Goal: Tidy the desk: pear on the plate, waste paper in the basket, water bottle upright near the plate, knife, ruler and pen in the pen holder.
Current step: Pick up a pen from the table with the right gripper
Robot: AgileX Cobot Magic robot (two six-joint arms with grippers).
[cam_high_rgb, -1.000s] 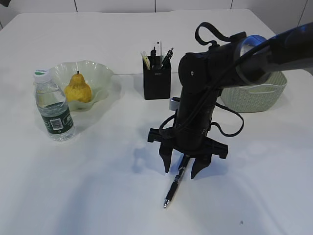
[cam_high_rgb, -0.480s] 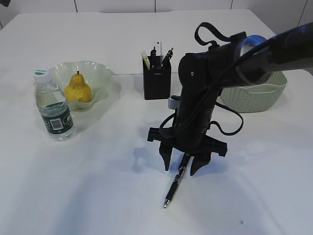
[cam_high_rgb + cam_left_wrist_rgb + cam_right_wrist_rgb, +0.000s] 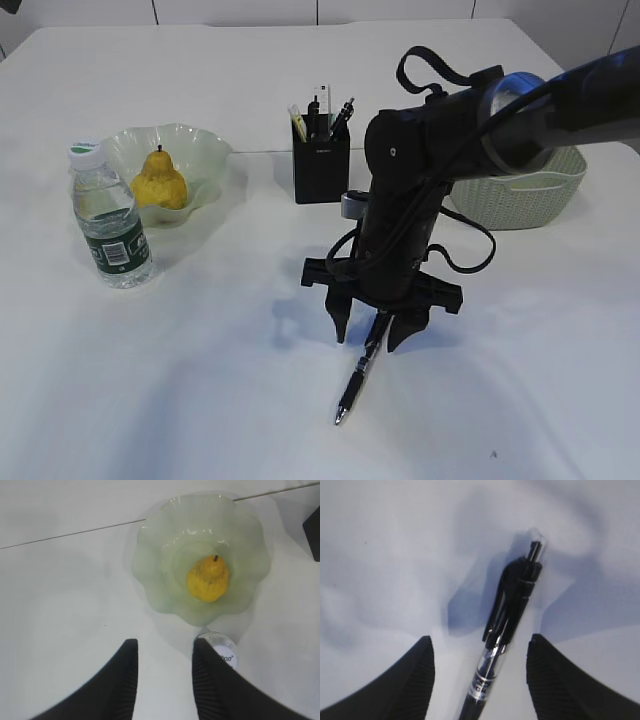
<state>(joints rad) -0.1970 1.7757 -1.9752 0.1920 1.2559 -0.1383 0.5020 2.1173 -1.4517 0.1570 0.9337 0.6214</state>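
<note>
Now right pincer [image 3: 365,338] open astride pen [image 3: 357,378] on table [image 3: 200,380]

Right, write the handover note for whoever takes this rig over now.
Right gripper: open, fingers either side of the pen lying on the table, not gripping.
Left gripper: open, holding nothing, above the plate.
Done: pear on the plate; water bottle upright beside it.
Pen holder already holds several items.
Left: grip the pen, put it in the holder.
Basket contents hidden.
</note>
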